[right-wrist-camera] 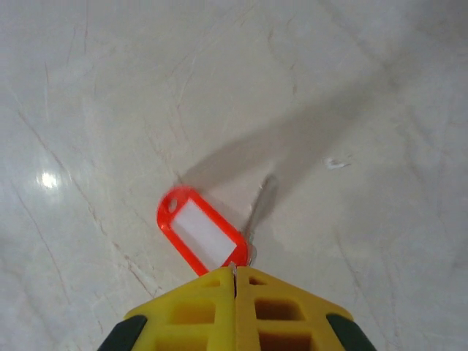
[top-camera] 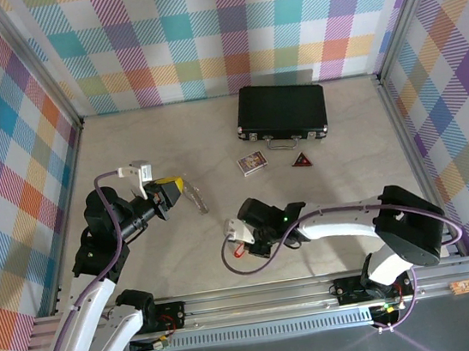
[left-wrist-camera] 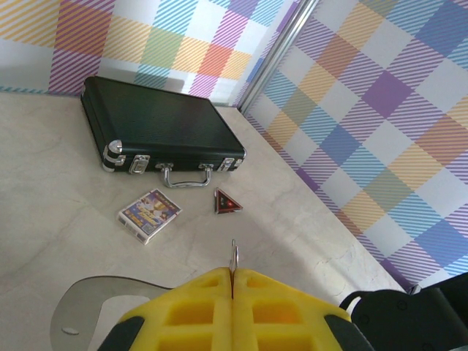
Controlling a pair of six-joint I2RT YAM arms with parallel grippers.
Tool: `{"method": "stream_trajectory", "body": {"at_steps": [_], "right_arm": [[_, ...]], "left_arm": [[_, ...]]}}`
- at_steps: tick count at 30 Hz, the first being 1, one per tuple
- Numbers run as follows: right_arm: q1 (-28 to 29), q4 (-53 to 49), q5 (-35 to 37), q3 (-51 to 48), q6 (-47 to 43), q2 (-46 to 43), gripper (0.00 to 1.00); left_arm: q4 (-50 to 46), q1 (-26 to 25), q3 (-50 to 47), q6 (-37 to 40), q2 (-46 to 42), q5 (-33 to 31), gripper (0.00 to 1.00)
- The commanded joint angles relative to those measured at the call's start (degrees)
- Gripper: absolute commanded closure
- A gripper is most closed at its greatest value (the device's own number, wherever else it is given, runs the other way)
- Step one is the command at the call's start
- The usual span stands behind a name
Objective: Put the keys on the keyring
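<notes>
The left gripper is clamping the keyring, on the near side of the black case. The right gripper is pinching the keys.

Red key tag, yellow right pincer, black case, plaid walls

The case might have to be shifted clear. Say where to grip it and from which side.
Take the case by its handle. It lies flat and shut, and the lid looks too broad to pinch, while the thin handle sticks out from its near long side. Probably best to come down from above on that side, closing across the bar.
</notes>
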Motion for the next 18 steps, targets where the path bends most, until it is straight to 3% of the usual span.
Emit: {"method": "stream_trajectory", "body": {"at_steps": [1, 7, 18], "right_arm": [[0.9, -12.3, 1.5, 6.6, 7.8, 2.5, 1.00], [1.6, -25.2, 4.5, 14.0, 14.4, 9.4, 1.00], [1.5, -28.4, 1.7, 15.1, 19.5, 12.2, 1.00]], "left_arm": [[4.8, 1.1, -0.4, -2.1, 0.0, 2.6, 1.00], [5.8, 1.1, -0.9, -2.7, -0.3, 3.5, 1.00], [5.8, 1.1, -1.0, -2.8, -1.4, 3.6, 1.00]]}}
